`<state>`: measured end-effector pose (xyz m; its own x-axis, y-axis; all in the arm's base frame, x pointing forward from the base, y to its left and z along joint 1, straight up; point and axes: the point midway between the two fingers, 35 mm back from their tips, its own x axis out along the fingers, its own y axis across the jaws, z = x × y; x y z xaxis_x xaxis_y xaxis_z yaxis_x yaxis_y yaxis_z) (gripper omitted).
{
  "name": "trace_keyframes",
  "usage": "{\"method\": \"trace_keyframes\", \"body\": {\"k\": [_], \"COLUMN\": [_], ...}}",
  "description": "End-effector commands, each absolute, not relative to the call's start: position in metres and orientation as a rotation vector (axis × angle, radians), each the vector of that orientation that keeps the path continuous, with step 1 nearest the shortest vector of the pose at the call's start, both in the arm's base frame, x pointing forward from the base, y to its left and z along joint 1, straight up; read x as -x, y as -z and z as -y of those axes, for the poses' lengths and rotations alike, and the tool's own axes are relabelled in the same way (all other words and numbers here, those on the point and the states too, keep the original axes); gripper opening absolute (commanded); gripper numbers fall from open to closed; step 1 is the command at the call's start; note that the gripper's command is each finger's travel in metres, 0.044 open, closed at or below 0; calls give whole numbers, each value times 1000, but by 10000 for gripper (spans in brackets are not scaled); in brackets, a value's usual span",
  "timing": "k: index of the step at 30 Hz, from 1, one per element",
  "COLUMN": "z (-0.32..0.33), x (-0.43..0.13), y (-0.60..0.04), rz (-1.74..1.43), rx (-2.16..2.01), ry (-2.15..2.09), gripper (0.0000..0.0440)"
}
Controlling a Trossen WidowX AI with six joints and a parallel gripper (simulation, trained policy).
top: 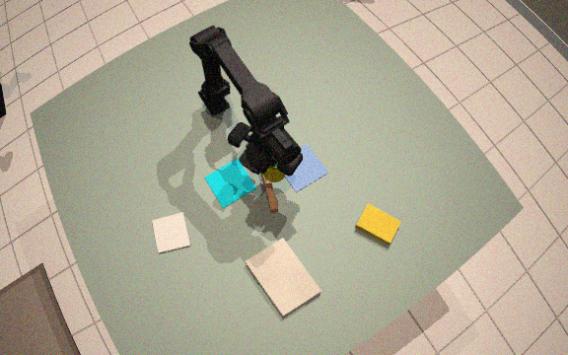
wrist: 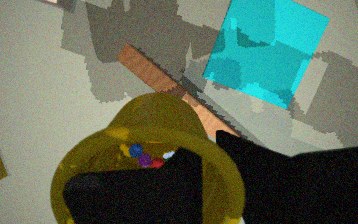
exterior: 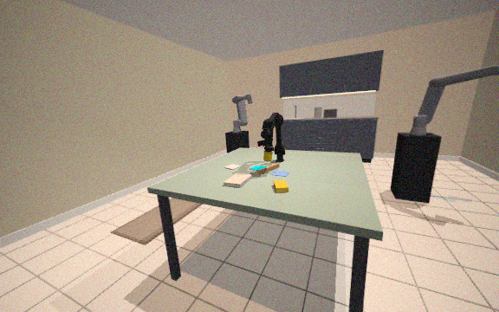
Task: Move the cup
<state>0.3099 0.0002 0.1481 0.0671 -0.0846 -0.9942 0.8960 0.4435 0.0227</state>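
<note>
A see-through yellow cup (top: 274, 175) (exterior: 268, 156) (wrist: 152, 112) hangs in the air, roughly upright in the exterior view. My gripper (wrist: 207, 138) is shut on its wall, one finger inside the cup and one outside. Several marbles (wrist: 145, 160) show inside the cup; the finger hides part of the inside. The cyan pad (top: 217, 185) (exterior: 258, 167) (wrist: 300, 25) lies to one side of the cup, with arm shadow across it. The blue pad (top: 314, 170) (exterior: 281, 173) lies to the other side, partly hidden by the arm in the top view.
A brown bar (top: 271, 199) (exterior: 271, 168) (wrist: 145, 69) lies between the two pads, partly under the cup in the wrist view. A yellow block (top: 379, 223) (exterior: 281, 186), a large beige slab (top: 284, 278) (exterior: 237, 179) and a small pale slab (top: 171, 233) (exterior: 232, 166) lie farther out.
</note>
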Motion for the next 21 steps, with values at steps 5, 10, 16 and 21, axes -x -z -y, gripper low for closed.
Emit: {"method": "trace_keyframes", "body": {"k": [5, 10, 16, 21], "z": [21, 35, 50, 61], "x": [-308, -306, -301, -297], "y": [-148, -146, -140, -134], "rz": [-1242, -1213, -1184, -1164], "rx": [-861, -886, -911, -930], "ry": [904, 922, 944, 962], "gripper": [0, 0, 0, 0]}}
